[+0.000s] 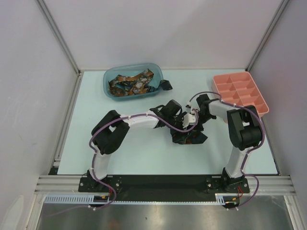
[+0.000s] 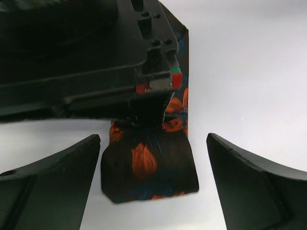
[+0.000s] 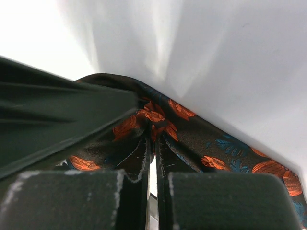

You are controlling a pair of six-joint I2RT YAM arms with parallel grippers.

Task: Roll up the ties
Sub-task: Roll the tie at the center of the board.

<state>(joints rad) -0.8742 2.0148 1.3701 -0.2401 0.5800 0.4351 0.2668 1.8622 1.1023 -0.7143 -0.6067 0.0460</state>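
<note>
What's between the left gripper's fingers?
A folded part of the tie, held up by the right gripper, inside the open left gripper. Left wrist view shows it.

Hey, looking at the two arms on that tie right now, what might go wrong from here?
Only the right gripper pinches the tie, and on a thin fold, so it may slip free. The left gripper is open around the folded part, very close to the right one, so closing or moving could bump them together.

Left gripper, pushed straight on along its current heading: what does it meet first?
Likely the folded part of the tie, held up between the open fingers of the left gripper; just beyond, the right gripper clamps that tie. Depth is unclear.
</note>
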